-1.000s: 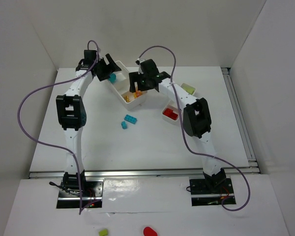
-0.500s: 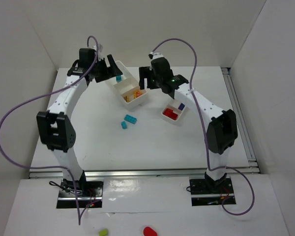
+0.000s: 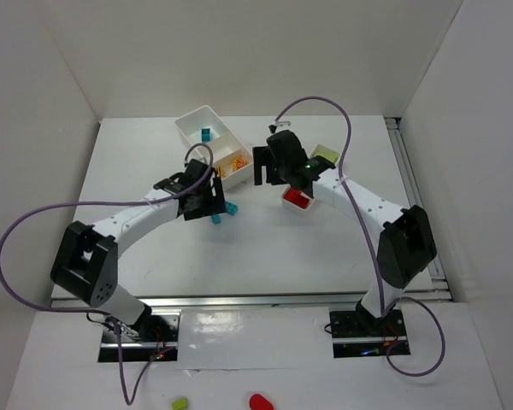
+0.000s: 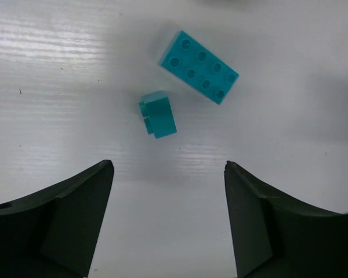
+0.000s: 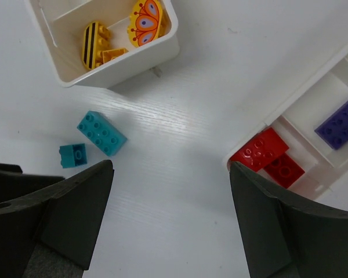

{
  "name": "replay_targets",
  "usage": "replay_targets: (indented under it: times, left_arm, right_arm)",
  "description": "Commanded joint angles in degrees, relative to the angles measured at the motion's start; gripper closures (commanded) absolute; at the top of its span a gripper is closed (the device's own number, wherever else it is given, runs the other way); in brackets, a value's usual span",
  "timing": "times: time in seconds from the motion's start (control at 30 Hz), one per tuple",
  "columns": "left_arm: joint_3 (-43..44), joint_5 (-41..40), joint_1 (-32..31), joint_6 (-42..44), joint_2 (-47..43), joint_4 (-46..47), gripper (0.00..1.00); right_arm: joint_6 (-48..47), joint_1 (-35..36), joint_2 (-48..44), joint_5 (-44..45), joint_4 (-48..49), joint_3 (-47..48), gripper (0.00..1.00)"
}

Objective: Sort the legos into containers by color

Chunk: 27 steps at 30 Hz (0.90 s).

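My left gripper (image 3: pixel 212 199) (image 4: pixel 168 168) is open and empty, hovering just short of two cyan legos on the table: a long brick (image 4: pixel 199 66) and a small one (image 4: pixel 158 114). They also show in the top view (image 3: pixel 230 208) and the right wrist view (image 5: pixel 101 133). My right gripper (image 3: pixel 267 166) (image 5: pixel 171 168) is open and empty, above bare table between the two containers. The white tray (image 3: pixel 188 128) (image 5: pixel 127 66) holds a cyan brick (image 3: pixel 205 135) and yellow bricks (image 5: pixel 95 49). The other white container (image 5: pixel 304 95) holds red bricks (image 5: pixel 260 150) (image 3: pixel 297 198), a purple brick (image 5: pixel 339 121) and a lime one (image 3: pixel 325 154).
White walls close in the table on three sides. A metal rail (image 3: pixel 248 301) runs along the near edge. My right arm (image 3: pixel 359 201) passes over the container with the red bricks and hides part of it. Purple cables loop above both arms.
My left gripper has swung from the tray at the back down to the cyan bricks mid-table. My right gripper has shifted right and nearer, off the tray's end.
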Motion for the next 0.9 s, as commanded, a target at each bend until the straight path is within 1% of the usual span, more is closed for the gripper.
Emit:
replay_targets:
  times: [0.0, 0.1, 0.2, 0.23, 0.37, 0.5, 0.53, 0.6, 0.63, 0.73, 0.83, 0.87]
  left_arm:
    - [0.1, -7.1, -0.5, -7.3, 3.4, 3.1, 0.17]
    - [0.1, -7.6, -1.0, -8.0, 6.2, 5.4, 0.21]
    - [2.3, -8.9, -1.0, -8.0, 10.1, 5.5, 0.26]
    - [2.9, -9.5, -1.0, -8.6, 11.2, 5.5, 0.26]
    - [4.4, -10.1, -1.0, -9.2, 14.3, 3.8, 0.36]
    - [4.9, -10.8, -1.0, -9.2, 15.0, 3.1, 0.58]
    - [4.9, -10.8, -1.0, -9.2, 15.0, 1.9, 0.68]
    - [6.0, -11.6, -1.0, -9.2, 13.0, -0.4, 0.74]
    - [6.0, -11.6, -0.1, -8.5, 12.1, -1.4, 0.82]
    - [9.5, -13.0, 1.3, -4.9, 5.5, -3.9, 0.85]
    - [13.2, -14.0, 4.4, -0.7, 3.8, -4.5, 0.86]
    - [17.0, -14.0, 5.2, 0.3, 4.5, -4.5, 0.86]
  right_arm:
    - [0.9, 1.1, -6.2, 3.3, -0.2, -0.5, 0.12]
    - [0.9, 1.1, -7.6, 4.1, -0.7, -1.7, 0.10]
    - [0.9, 1.1, -8.3, 4.7, -0.7, -2.4, 0.10]
    - [0.9, 1.1, -8.8, 5.3, -1.3, -2.4, 0.10]
    - [0.4, 1.1, -9.3, 6.1, -1.9, -2.4, 0.10]
    - [-0.3, 1.1, -9.9, 6.6, -2.4, -2.9, 0.10]
    - [-0.3, 1.1, -9.9, 6.6, -2.4, -2.9, 0.10]
    - [-0.3, 1.1, -9.9, 7.1, -2.4, -2.9, 0.10]
    - [-0.3, 1.1, -9.9, 7.1, -2.4, -2.9, 0.10]
    - [-0.9, 1.1, -10.4, 7.7, -2.4, -2.3, 0.10]
    - [-1.5, 0.6, -10.4, 8.2, -2.4, -1.2, 0.10]
    - [-2.0, 0.6, -10.4, 8.2, -2.4, -1.2, 0.10]
